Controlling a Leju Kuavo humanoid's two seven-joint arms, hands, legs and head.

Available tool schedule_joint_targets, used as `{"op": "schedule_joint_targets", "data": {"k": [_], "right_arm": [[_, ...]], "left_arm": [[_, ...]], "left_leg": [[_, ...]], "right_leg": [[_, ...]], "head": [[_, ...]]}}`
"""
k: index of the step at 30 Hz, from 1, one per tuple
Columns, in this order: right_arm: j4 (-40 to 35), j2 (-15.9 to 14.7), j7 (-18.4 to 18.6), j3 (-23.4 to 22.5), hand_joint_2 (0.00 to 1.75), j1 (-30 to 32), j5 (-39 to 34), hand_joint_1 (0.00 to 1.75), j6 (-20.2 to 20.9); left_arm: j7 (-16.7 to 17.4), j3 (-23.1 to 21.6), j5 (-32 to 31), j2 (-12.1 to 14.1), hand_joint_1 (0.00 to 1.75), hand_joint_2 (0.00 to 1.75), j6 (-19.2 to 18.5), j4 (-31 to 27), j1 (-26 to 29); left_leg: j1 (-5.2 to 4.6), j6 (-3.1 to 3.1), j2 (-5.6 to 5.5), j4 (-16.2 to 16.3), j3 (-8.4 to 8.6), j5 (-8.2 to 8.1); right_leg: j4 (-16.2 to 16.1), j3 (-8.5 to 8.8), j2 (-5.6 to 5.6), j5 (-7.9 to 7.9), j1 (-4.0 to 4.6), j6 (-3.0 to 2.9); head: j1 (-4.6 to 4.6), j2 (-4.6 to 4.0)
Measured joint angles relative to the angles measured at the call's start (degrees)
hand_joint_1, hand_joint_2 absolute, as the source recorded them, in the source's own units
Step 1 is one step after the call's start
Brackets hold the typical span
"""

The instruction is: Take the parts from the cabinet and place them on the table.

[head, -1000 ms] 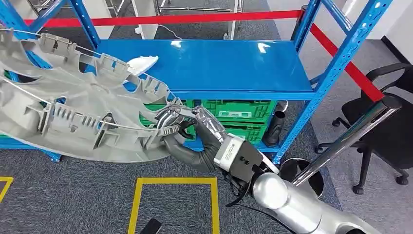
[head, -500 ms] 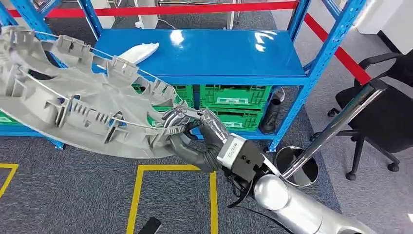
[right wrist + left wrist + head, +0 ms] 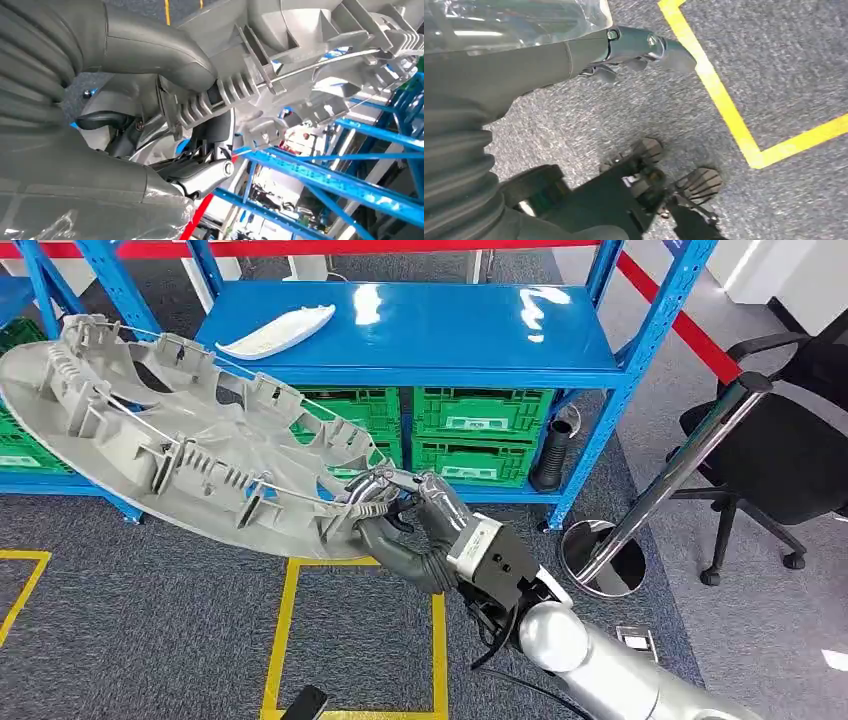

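My right robot hand [image 3: 400,525] was clamped on the rim of the grey wheel cover [image 3: 180,455], thumb over the ribbed clip side and darker fingers [image 3: 120,122] curled underneath, as my right wrist view showed close up. The cover hung out to my left in the air, inner face up with its wire ring and clips showing, tilted, clear of the blue shelf rack [image 3: 420,330].

Over the last second the whole scene had slid: the rack rose higher and further back in my head view, and more carpet and the yellow floor marking [image 3: 360,570] came in below. I judged that to be my own body turning and backing off, not the shelf moving. The cover kept its place against my hand, so the grip had held through the turn.

That meant the pick was done and I was in the carry stage; no desk was yet in sight. A white trim piece [image 3: 275,332] lay on the rack's shelf, probably the next part to fetch.

My left robot hand [image 3: 644,47] hung beside me over the carpet, fingers held apart and holding nothing.
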Motion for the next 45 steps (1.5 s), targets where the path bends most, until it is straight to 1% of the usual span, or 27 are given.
{"op": "schedule_joint_targets", "data": {"k": [2,4,5,6,7,9,10,12,15,16,18,20,21,22,24,25,27,31,33,35,36,38,40,41,42,43,45], "right_arm": [[0.18,-0.22,-0.15,-0.28,1.75,0.42,0.0,1.75,-0.07],[0.33,-0.33,-0.2,-0.44,1.75,0.67,0.0,1.75,-0.15],[0.42,-0.39,-0.2,-0.46,1.75,0.8,0.0,1.75,-0.17],[0.48,-0.46,-0.2,-0.5,1.75,1.02,0.0,1.75,-0.2],[0.57,-0.5,-0.2,-0.52,1.75,1.26,0.0,1.75,-0.22],[0.66,-0.55,-0.2,-0.57,1.75,1.34,0.0,1.75,-0.33],[0.66,-0.55,-0.2,-0.61,1.75,1.33,0.0,1.75,-0.35],[0.61,-0.52,-0.24,-0.68,1.75,1.33,0.0,1.75,-0.35],[0.63,-0.55,-0.28,-0.72,1.75,1.47,0.0,1.75,-0.46],[0.68,-0.55,-0.28,-0.72,1.75,1.52,0.0,1.75,-0.5],[0.66,-0.5,-0.33,-0.72,1.75,1.56,0.0,1.75,-0.52],[0.66,-0.48,-0.31,-0.72,1.75,1.65,0.04,1.75,-0.57],[0.66,-0.48,-0.31,-0.72,1.75,1.75,0.11,1.75,-0.59],[0.66,-0.48,-0.31,-0.72,1.75,1.9,0.11,1.75,-0.59],[0.66,-0.48,-0.31,-0.7,1.75,2.08,0.11,1.75,-0.59],[0.66,-0.48,-0.28,-0.72,1.75,2.12,0.11,1.75,-0.59],[0.61,-0.5,-0.28,-0.83,1.75,2.19,0.11,1.75,-0.61],[0.61,-0.55,-0.28,-0.92,1.75,2.38,0.13,1.75,-0.61],[0.61,-0.63,-0.28,-0.98,1.75,2.42,0.13,1.75,-0.61],[0.61,-0.66,-0.28,-0.98,1.75,2.52,0.13,1.75,-0.61],[0.61,-0.68,-0.28,-0.98,1.75,2.61,0.13,1.75,-0.61],[0.63,-0.72,-0.28,-0.96,1.75,2.75,0.13,1.75,-0.61],[0.63,-0.76,-0.28,-0.98,1.75,2.77,0.13,1.75,-0.61],[0.61,-0.76,-0.31,-0.98,1.75,2.76,0.13,1.75,-0.59],[0.57,-0.76,-0.35,-0.98,1.75,2.72,0.13,1.75,-0.57],[0.46,-0.76,-0.5,-1.0,1.75,2.7,0.13,1.75,-0.5],[0.46,-0.76,-1.03,-0.98,1.75,2.71,0.13,1.75,-0.39]], "left_arm": [[0.07,-0.11,0.07,0.02,0.0,1.75,0.0,-0.02,-0.03],[0.07,-0.18,0.09,0.04,0.0,1.75,0.0,-0.04,-0.15],[0.07,-0.22,0.13,0.07,0.0,1.75,0.0,-0.04,-0.17],[0.07,-0.26,0.13,0.11,0.0,1.75,0.0,-0.04,-0.18],[0.07,-0.31,0.15,0.17,0.0,1.75,0.02,-0.04,-0.18],[0.04,-0.35,0.15,0.22,0.0,1.75,0.04,-0.04,-0.18],[-0.02,-0.35,0.15,0.22,0.0,1.75,0.09,-0.04,-0.19],[-0.09,-0.37,0.2,0.2,0.0,1.75,0.18,-0.22,-0.21],[-0.31,-0.42,0.33,0.24,0.0,1.75,0.26,-0.22,-0.18],[-0.33,-0.42,0.35,0.39,0.0,1.75,0.28,-0.22,-0.03],[-0.37,-0.48,0.37,0.37,0.0,1.75,0.28,-0.24,0.32],[-0.37,-0.57,0.39,0.42,0.0,1.75,0.28,-0.24,0.31],[-0.37,-0.61,0.39,0.42,0.0,1.75,0.28,-0.24,0.31],[-0.37,-0.63,0.39,0.42,0.0,1.75,0.31,-0.24,0.33],[-0.37,-0.68,0.39,0.5,0.0,1.75,0.33,-0.24,0.34],[-0.37,-0.68,0.39,0.5,0.0,1.75,0.33,-0.24,0.3],[-0.42,-0.68,0.39,0.48,0.0,1.75,0.33,-0.28,0.12],[-0.39,-0.79,0.39,0.46,0.0,1.75,0.33,-0.33,0.38],[-0.39,-0.81,0.48,0.46,0.0,1.75,0.35,-0.33,0.29],[-0.39,-0.81,0.48,0.48,0.0,1.75,0.35,-0.33,0.23],[-0.39,-0.81,0.48,0.48,0.0,1.75,0.33,-0.33,0.23],[-0.39,-0.83,0.48,0.48,0.0,1.75,0.35,-0.33,0.26],[-0.39,-0.83,0.46,0.5,0.0,1.75,0.33,-0.33,0.25],[-0.39,-0.83,0.44,0.48,0.0,1.75,0.33,-0.33,0.24],[-0.39,-0.83,0.39,0.46,0.0,1.75,0.33,-0.35,0.22],[-0.39,-0.83,0.33,0.46,0.0,1.75,0.33,-0.35,0.21],[-0.39,-0.83,0.33,0.46,0.0,1.75,0.33,-0.35,0.13]], "left_leg": [[0.28,1.03,0.44,-0.13,-1.21,1.3],[0.06,1.44,0.46,0.07,-2.95,2.66],[-0.09,1.5,0.48,0.2,-3.85,3.35],[-0.21,1.56,0.51,0.36,-4.57,3.96],[-0.35,1.55,0.56,0.62,-5.8,4.66],[-0.58,1.46,0.56,1.29,-8.06,5.77],[-0.64,1.34,0.54,1.66,-8.89,6.25],[-0.83,0.83,0.53,2.08,-9.97,7.19],[-0.09,-0.32,0.51,1.42,-10.7,9.34],[0.04,-0.56,0.31,1.63,-11.21,8.67],[0.03,-1.23,0.19,5.52,-12.13,2.14],[0.27,-1.73,0.2,14.45,-13.68,-3.73],[0.32,-1.9,0.2,17.98,-13.88,-4.33],[0.41,-2.04,0.2,19.15,-13.27,-3.04],[0.57,-2.19,0.2,15.76,-9.26,1.57],[0.62,-2.28,0.19,10.97,-5.53,2.67],[0.51,-1.97,-0.01,0.68,1.42,-1.06],[0.28,0.09,0.15,-0.36,0.15,0.05],[0.3,0.99,0.46,-0.27,-1.19,1.41],[0.09,1.24,0.48,-0.16,-3.16,2.99],[-0.04,1.31,0.54,-0.03,-4.06,3.74],[-0.26,1.28,0.65,0.35,-6.37,5.19],[-0.49,1.14,0.65,0.74,-8.42,6.44],[-0.54,0.99,0.64,0.99,-9.04,6.91],[-0.78,0.68,0.62,1.27,-9.56,7.29],[-0.74,0.41,0.62,1.38,-9.87,7.91],[-0.11,-0.27,0.67,0.92,-10.53,9.42]], "right_leg": [[2.24,-1.02,0.38,-4.44,-0.19,0.56],[10.11,-2.57,0.39,-11.65,-0.29,0.81],[14.14,-3.19,0.39,-13.44,-0.29,0.88],[16.98,-3.32,0.39,-13.39,-0.28,0.88],[17.62,-2.42,0.4,-11.54,-0.27,0.76],[12.47,2.14,0.4,-7.25,-0.21,0.18],[7.94,5.46,0.42,-6.79,-0.09,-0.26],[-1.14,10.84,0.45,-10.08,0.22,-0.81],[-1.81,9.9,0.57,-8.63,1.01,-1.38],[-2.38,9.52,0.26,-7.69,0.25,-1.93],[-2.23,7.97,0.22,-6.33,0.26,-2.56],[-1.8,6.1,0.09,-5.11,0.27,-2.62],[-1.54,5.07,0.0,-4.48,0.26,-2.55],[-1.29,4.06,-0.06,-3.89,0.23,-2.49],[-0.64,1.84,-0.1,-2.68,0.07,-2.15],[-0.2,0.67,-0.06,-2.07,-0.06,-1.86],[0.63,-0.38,0.02,-1.31,0.16,-1.2],[-0.01,-0.78,0.09,1.0,-0.08,0.18],[3.0,-1.81,0.29,-4.87,-0.28,0.61],[11.47,-3.2,0.31,-12.1,-0.28,0.85],[15.58,-3.67,0.32,-13.46,-0.28,0.89],[18.2,-2.42,0.34,-10.53,-0.27,0.73],[12.4,2.7,0.37,-6.66,-0.23,0.11],[6.98,6.75,0.42,-6.94,-0.11,-0.39],[1.1,10.81,0.41,-9.24,0.26,-0.76],[-2.86,12.92,0.45,-10.86,0.27,-0.83],[-2.75,11.92,0.54,-10.06,0.93,-1.07]], "head": [[0.24,0.0],[0.5,0.0],[0.5,0.0],[0.5,0.0],[0.55,0.0],[0.57,0.0],[0.57,0.0],[0.44,0.0],[0.52,0.0],[0.68,0.0],[0.24,0.0],[-0.04,0.0],[0.0,0.0],[-0.04,0.0],[-0.02,0.0],[-0.02,0.0],[-0.13,0.0],[0.04,0.0],[0.37,0.0],[0.52,0.0],[0.55,0.0],[0.63,0.0],[0.63,0.0],[0.61,0.0],[0.63,0.0],[0.48,0.0],[0.61,0.0]]}}
